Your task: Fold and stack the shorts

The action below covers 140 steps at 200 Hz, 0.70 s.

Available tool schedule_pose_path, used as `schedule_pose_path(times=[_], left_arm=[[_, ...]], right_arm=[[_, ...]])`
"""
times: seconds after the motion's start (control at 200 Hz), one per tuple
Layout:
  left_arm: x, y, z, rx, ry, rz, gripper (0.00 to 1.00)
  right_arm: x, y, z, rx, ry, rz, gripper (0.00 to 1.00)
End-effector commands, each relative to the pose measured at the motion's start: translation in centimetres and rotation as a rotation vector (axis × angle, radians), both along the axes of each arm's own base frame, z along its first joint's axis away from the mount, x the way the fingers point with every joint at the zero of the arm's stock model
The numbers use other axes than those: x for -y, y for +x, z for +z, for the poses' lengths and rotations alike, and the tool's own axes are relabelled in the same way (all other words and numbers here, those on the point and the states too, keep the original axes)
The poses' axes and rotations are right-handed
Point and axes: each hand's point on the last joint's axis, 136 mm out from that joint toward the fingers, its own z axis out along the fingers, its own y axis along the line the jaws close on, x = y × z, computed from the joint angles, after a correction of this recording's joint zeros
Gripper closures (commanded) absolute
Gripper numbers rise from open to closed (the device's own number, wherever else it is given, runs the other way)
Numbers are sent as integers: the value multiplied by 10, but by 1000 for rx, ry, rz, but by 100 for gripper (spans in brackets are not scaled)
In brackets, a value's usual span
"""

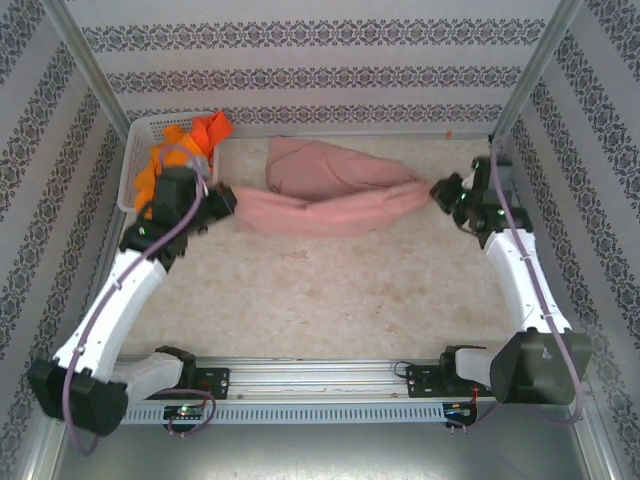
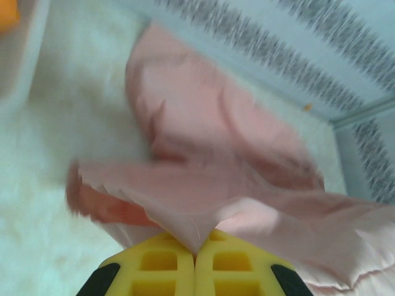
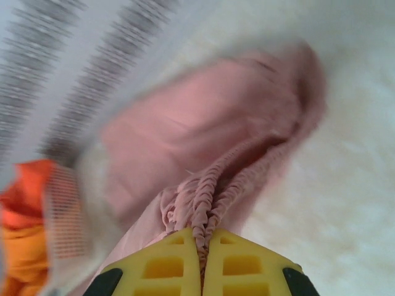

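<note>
Near edge: both arm bases sit on the rail, with bare table (image 1: 340, 300) in front of them.

Mid-table: the pink shorts (image 1: 320, 200) hang strung between the two arms, one end in each. Their long axis runs left to right across the table, so neither arm is the nearer one.

- Left gripper (image 1: 222, 198): jaws pinched together on a thin fold of pink cloth. In the left wrist view the fabric rises straight out from between the yellow pads (image 2: 160, 265).
- Right gripper (image 1: 440, 190): jaws likewise clamped on pink cloth. The right wrist view is smeared, but the gathered ruffles between the pads look like the elastic waistband.

Cloth: soft, dusty pink and creased. The front edge is drawn into a narrow, slightly sagging band between the grips. The loose bulk lies heaped just beyond that band, toward the far wall, and rests on the table.

My read: the garment is held but not yet flat. Whatever comes next turns on that left-right line, with the slack on its far side.

Far left corner: the white perforated basket (image 1: 135, 160) holds the orange shorts (image 1: 185, 140), crumpled and spilling over the rim. It sits just behind the left gripper and apart from the pink pair.
</note>
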Motion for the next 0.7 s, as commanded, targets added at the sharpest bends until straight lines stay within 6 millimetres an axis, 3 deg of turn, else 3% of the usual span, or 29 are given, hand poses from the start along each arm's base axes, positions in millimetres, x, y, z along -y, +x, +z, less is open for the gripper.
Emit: schedule_pose_path(times=[0.0, 0.11, 0.23, 0.3, 0.425, 0.57, 0.654, 0.694], left_arm=[[-7, 22, 66, 129, 99, -75, 100], [-19, 44, 134, 245, 118, -66, 100], [-38, 52, 204, 364, 123, -21, 100], [-44, 47, 244, 444, 124, -6, 100], [-47, 25, 311, 624, 136, -1, 100], [-58, -5, 362, 784, 107, 54, 100], [-56, -8, 365, 796, 92, 39, 100], [-54, -4, 359, 776, 90, 25, 100]], right_arm=[[-11, 12, 84, 187, 21, 59, 100], [-17, 17, 158, 354, 11, 82, 100], [-26, 9, 231, 526, -5, 112, 100], [-34, -2, 272, 627, -5, 138, 100], [-48, -27, 325, 765, -11, 186, 100], [-58, -53, 356, 850, -20, 220, 100], [-64, -59, 353, 849, -25, 247, 100], [-65, -57, 342, 824, -32, 253, 100]])
